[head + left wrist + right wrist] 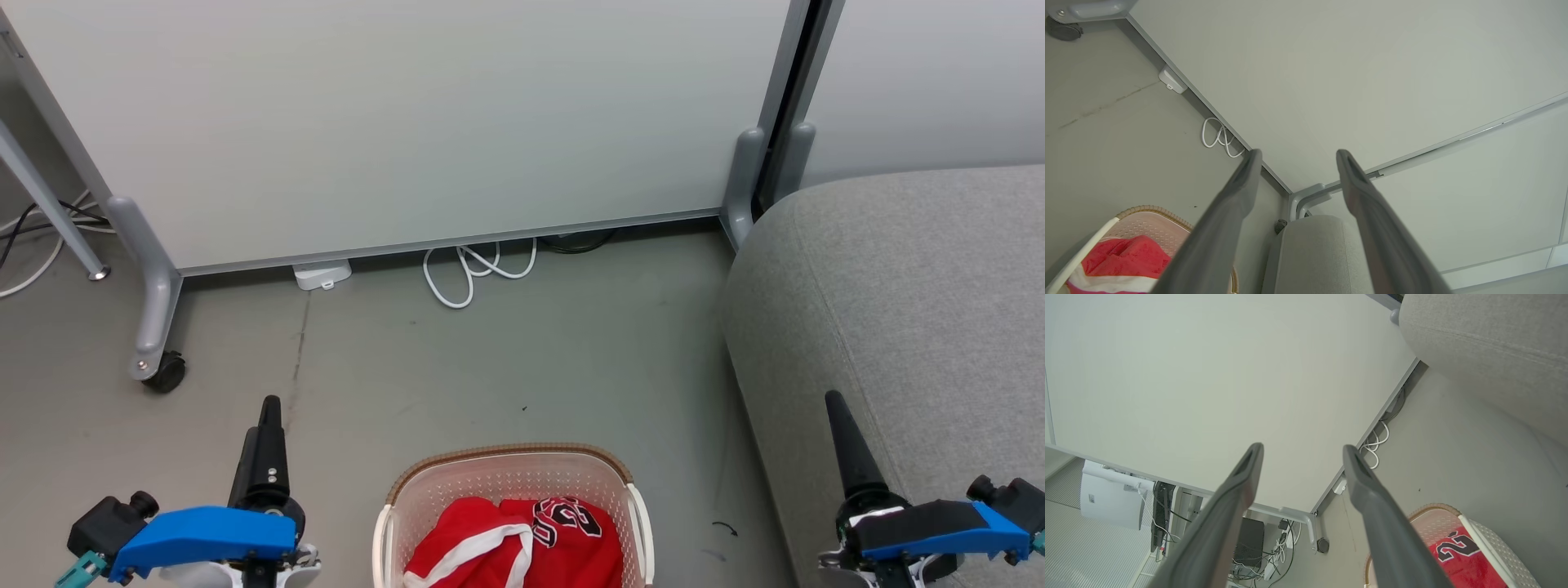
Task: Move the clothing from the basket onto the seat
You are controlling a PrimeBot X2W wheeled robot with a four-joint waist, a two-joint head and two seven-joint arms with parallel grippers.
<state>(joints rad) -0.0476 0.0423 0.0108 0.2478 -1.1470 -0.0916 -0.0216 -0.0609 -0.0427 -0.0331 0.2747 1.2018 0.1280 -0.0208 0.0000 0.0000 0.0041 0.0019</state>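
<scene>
The cream basket [510, 461] stands on the floor at the bottom centre of the head view. In it lies the red clothing [522, 539] with white trim and black-and-white numerals. The grey seat [898, 310] rises to its right. My left gripper [270, 404] hangs left of the basket, and my right gripper [834, 400] hangs in front of the seat's edge. In the left wrist view my left gripper [1299, 154] is open and empty, with the clothing [1126, 257] at lower left. My right gripper [1302, 448] is likewise open and empty, with the basket [1433, 507] at lower right.
A pale partition panel [408, 122] on a grey castor foot [167, 376] closes off the back. A looped white cable [469, 273] and a white adapter [322, 273] lie at its base. Bare grey floor [506, 359] lies between panel and basket.
</scene>
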